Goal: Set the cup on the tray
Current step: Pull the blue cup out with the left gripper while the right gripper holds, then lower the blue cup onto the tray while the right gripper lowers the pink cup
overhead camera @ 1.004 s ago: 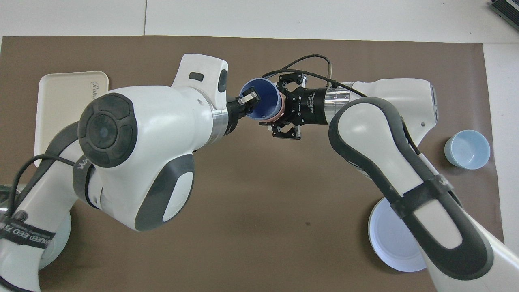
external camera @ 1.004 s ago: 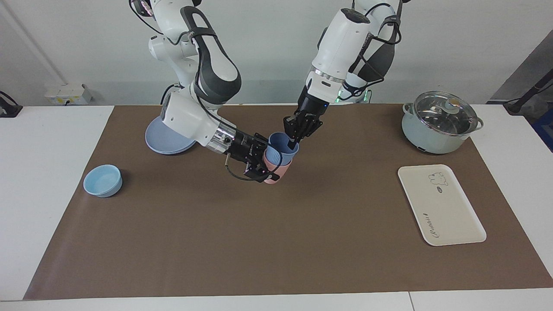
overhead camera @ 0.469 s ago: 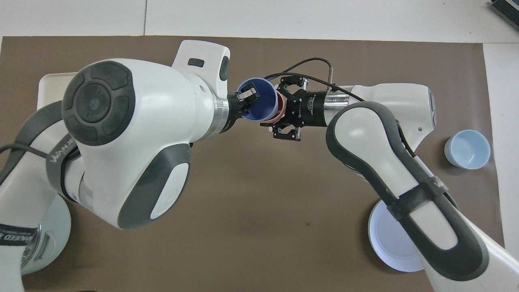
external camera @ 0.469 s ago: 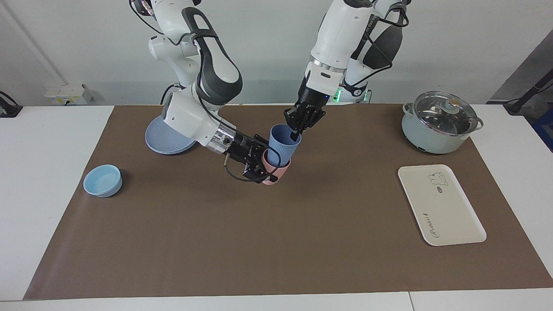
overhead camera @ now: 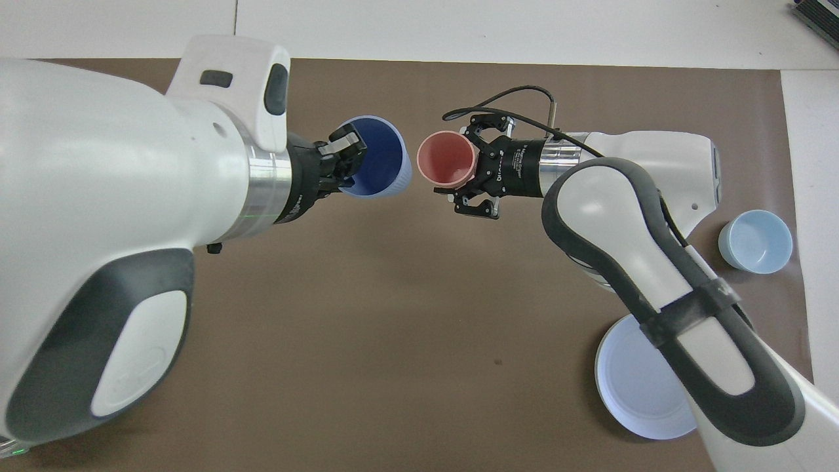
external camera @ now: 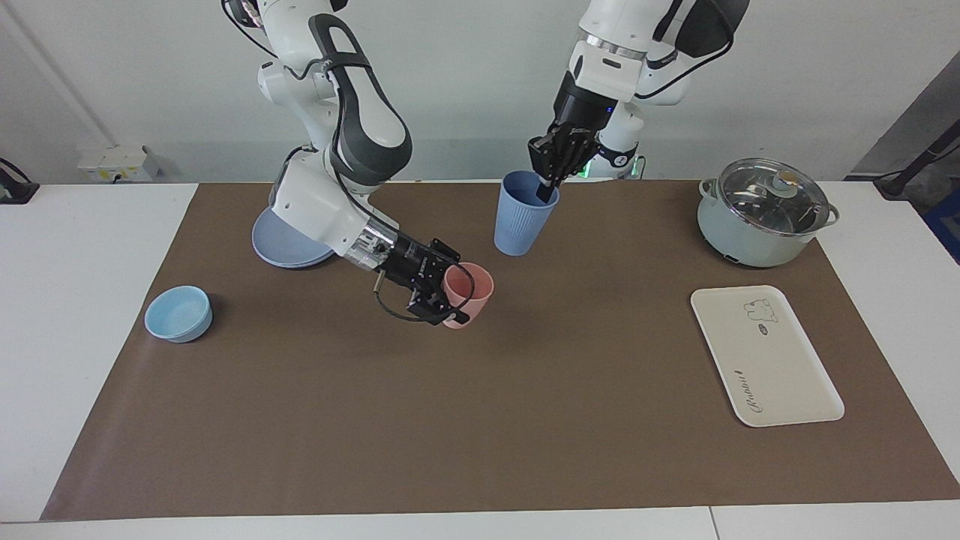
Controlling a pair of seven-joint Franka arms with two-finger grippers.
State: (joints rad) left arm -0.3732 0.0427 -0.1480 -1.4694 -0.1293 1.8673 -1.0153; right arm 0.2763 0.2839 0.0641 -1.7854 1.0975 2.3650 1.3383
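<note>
The pot [external camera: 765, 212], lidded, is sitting just beside the tray [external camera: 765, 356], which is lying bare, well apart from both grippers. The left gripper [external camera: 550, 187] is holding the cup [external camera: 520, 214] in the air, fingers clamped on its rim, one inside. The right gripper [external camera: 442, 298] is gripping the empty pink tumbler [external camera: 469, 294] from its side. The bowl [external camera: 178, 313] is sitting empty.
</note>
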